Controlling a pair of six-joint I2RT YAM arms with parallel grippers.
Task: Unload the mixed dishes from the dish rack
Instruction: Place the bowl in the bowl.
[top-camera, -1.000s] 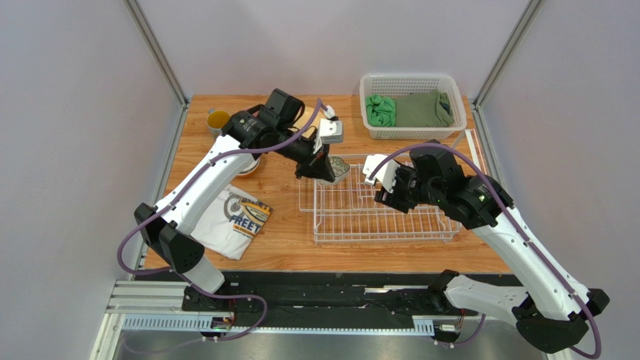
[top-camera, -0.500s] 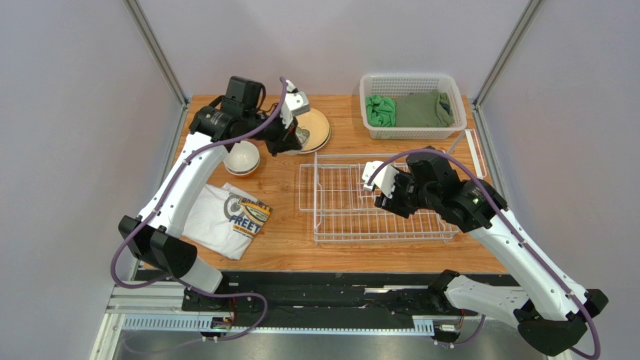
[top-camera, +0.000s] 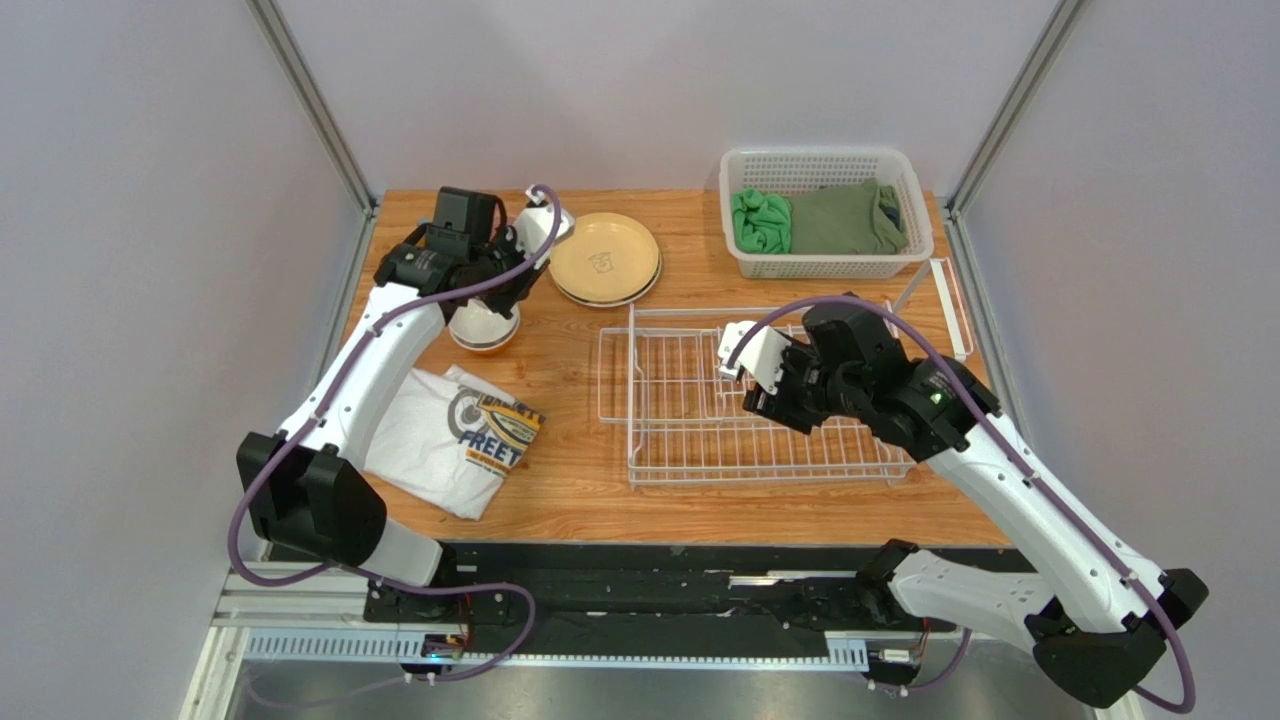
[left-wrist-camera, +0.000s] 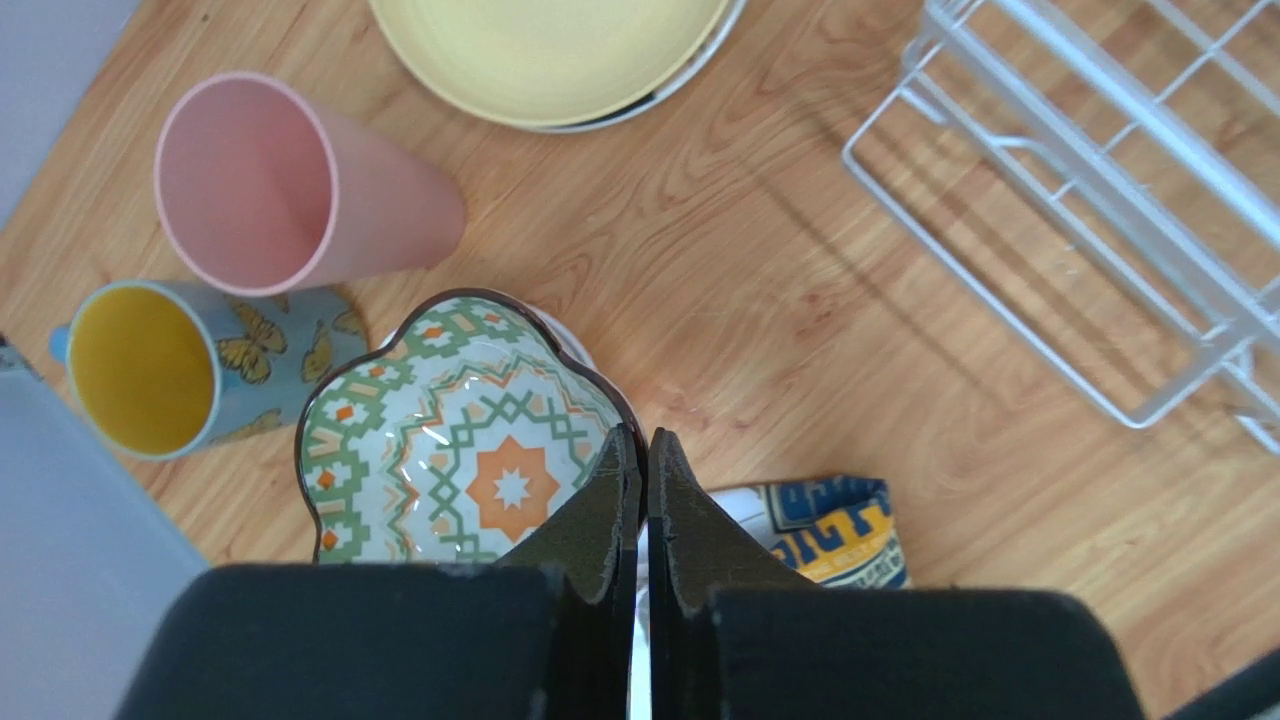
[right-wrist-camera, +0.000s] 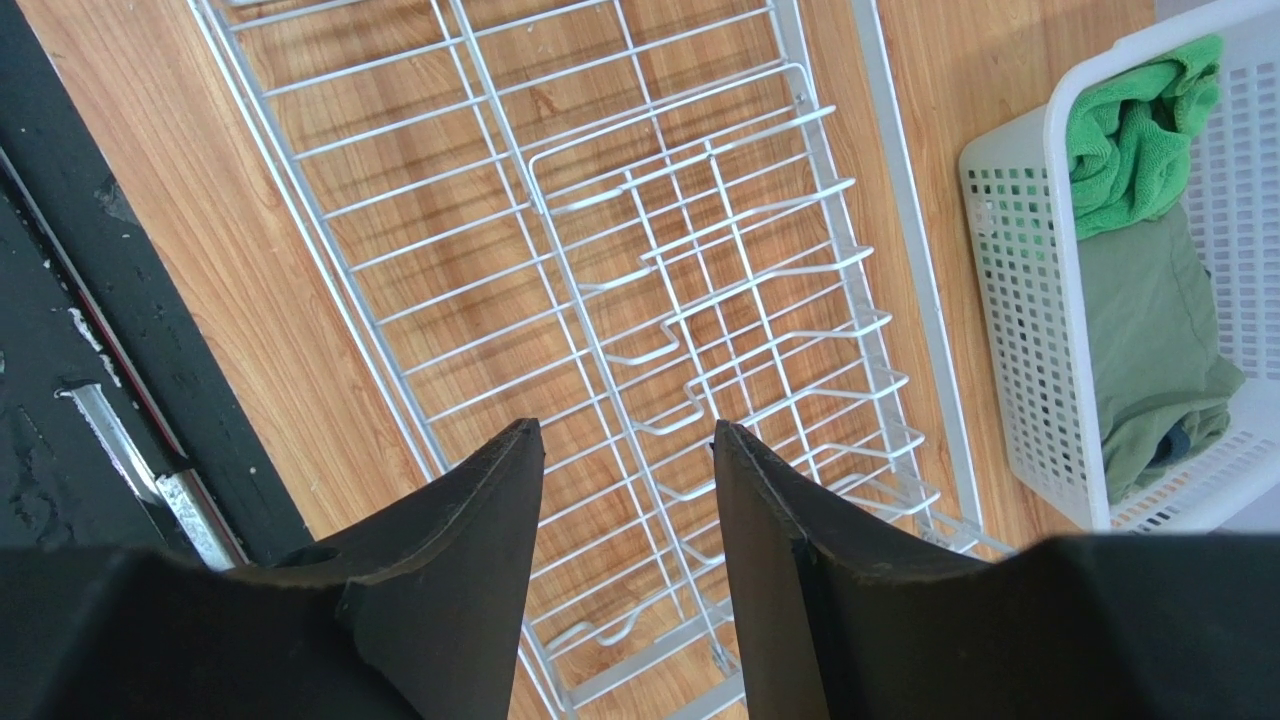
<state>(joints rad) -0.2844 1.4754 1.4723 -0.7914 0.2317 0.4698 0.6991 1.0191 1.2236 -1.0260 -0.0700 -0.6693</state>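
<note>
The left tool (left-wrist-camera: 646, 450) is clamped on the right-hand rim of a patterned bowl (left-wrist-camera: 466, 465) at the far left of the bench (top-camera: 571, 480), one finger inside the rim and one outside. The bowl has a dark scalloped edge and a green and orange design inside. It sits directly above a white bowl (top-camera: 484, 330), of which only a thin edge shows. Whether the two touch cannot be told.

Just beyond the bowls a pink cup (left-wrist-camera: 286, 188) stands upright. Beside it a blue mug (left-wrist-camera: 166, 368) with butterflies and a yellow inside also stands upright. To the right of the cup, a stack of tan plates (top-camera: 604, 257) rests flat on the wood, well clear of the rack.

The dish rack (top-camera: 766, 479) stands on the middle right of the bench. The right tool (right-wrist-camera: 624, 435) hangs over its middle with its fingers apart, holding nothing, and the wire prongs show between them.

At the far right a white plastic basket (top-camera: 824, 156) holds green cloths (top-camera: 762, 219). A printed T-shirt (top-camera: 451, 435) lies on the near left of the bench, partly under the left arm.
</note>
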